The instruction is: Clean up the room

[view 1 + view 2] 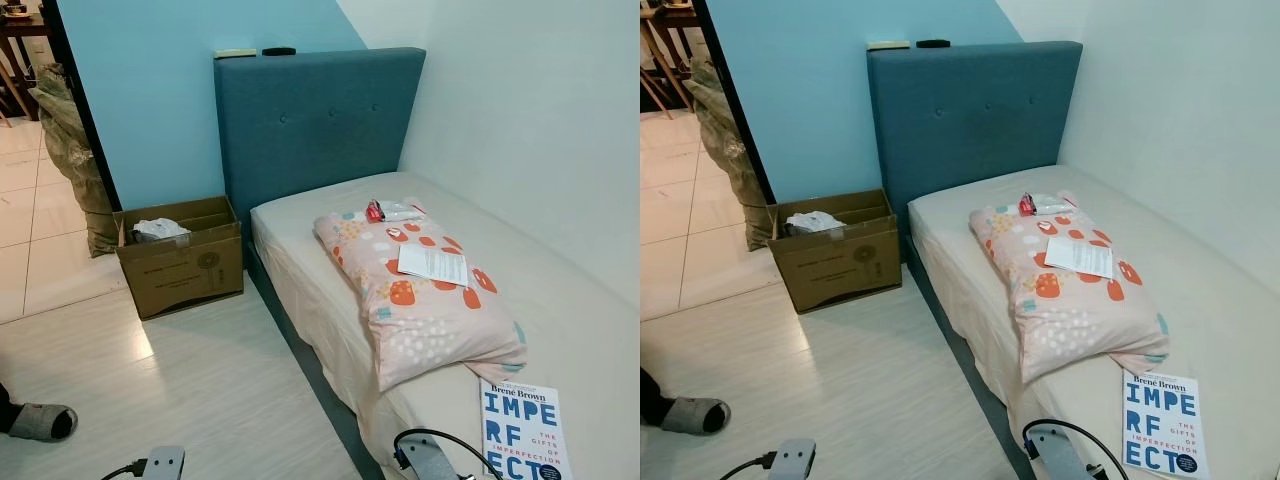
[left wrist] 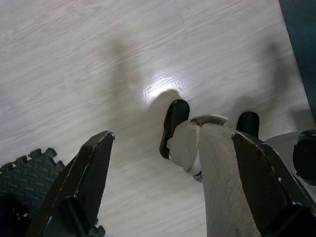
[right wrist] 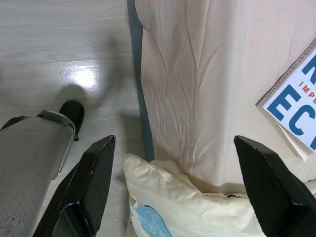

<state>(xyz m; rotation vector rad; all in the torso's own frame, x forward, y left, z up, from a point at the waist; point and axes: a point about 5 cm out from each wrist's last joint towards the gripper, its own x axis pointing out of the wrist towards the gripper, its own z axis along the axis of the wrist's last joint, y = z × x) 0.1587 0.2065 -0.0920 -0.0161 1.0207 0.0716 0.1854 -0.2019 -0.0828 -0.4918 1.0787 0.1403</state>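
Note:
A pink patterned pillow (image 1: 415, 290) lies on the bed (image 1: 580, 330), with a white sheet of paper (image 1: 433, 264) on it and a red-and-white wrapper (image 1: 390, 211) at its far end. A blue-and-white book (image 1: 523, 432) rests on the bed's near edge. An open cardboard box (image 1: 182, 258) with crumpled white litter (image 1: 158, 229) stands on the floor left of the bed. My right gripper (image 3: 175, 140) hangs open over the bed's side, above a cream pillow (image 3: 187, 207) on the bed and close to the book (image 3: 296, 103). Over bare floor my left gripper (image 2: 173, 136) hangs open and holds nothing.
A blue headboard (image 1: 320, 120) carries a small pad (image 1: 235, 53) and a dark object (image 1: 278, 50) on top. A stuffed sack (image 1: 70, 150) stands by the doorway. A person's slippered foot (image 1: 40, 420) is at the lower left. A black foam mat (image 2: 24, 173) lies near my feet.

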